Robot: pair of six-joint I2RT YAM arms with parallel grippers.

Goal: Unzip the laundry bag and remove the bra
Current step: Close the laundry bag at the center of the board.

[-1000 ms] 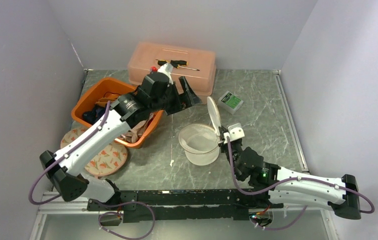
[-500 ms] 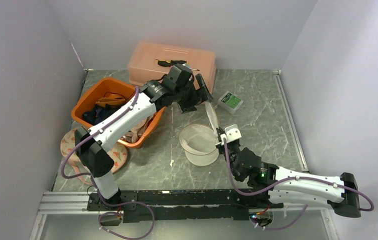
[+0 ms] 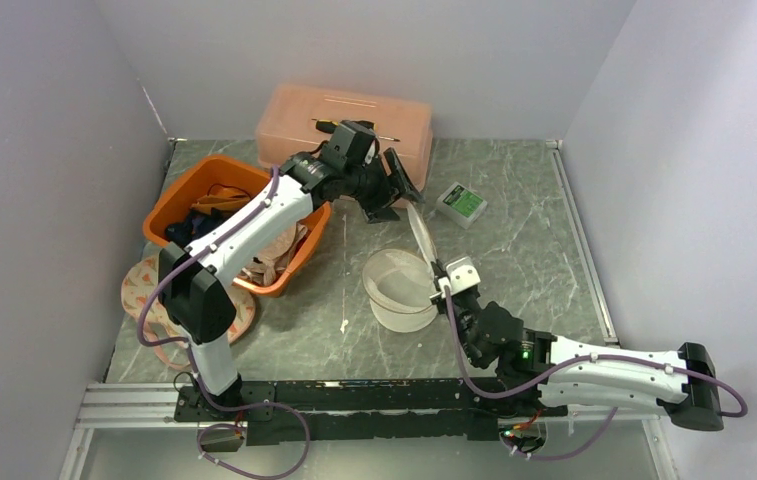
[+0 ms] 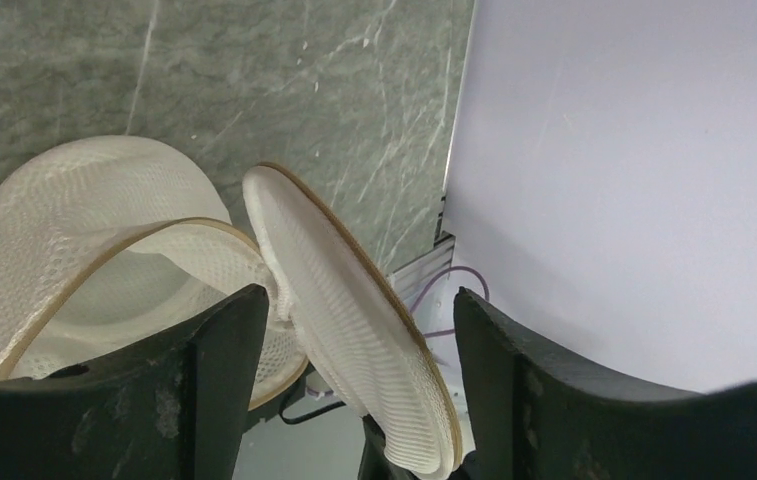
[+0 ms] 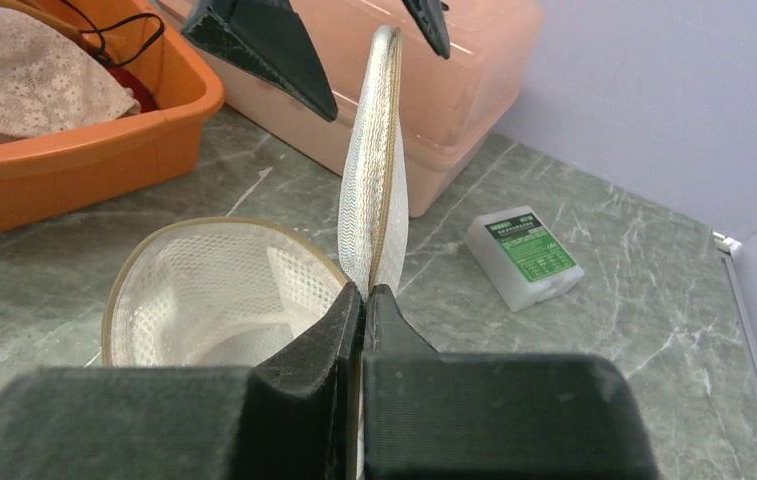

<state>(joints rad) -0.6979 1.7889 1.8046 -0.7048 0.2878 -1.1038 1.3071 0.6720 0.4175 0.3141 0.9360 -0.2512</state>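
while right pincer (image 5: 364,300) pinches the bag flap (image 5: 378,170), left pincer (image 4: 359,300) straddles it open.

two arms reaching in toward the middle

the left arm stretches far forward and bends across to the right, its left gripper (image 3: 397,193) pointing down with the jaws spread wide. the right arm lies low, forearm angled inward, and the right gripper (image 5: 364,300) tips upward, jaws pinched tight on the laundry bag lid (image 5: 374,170).
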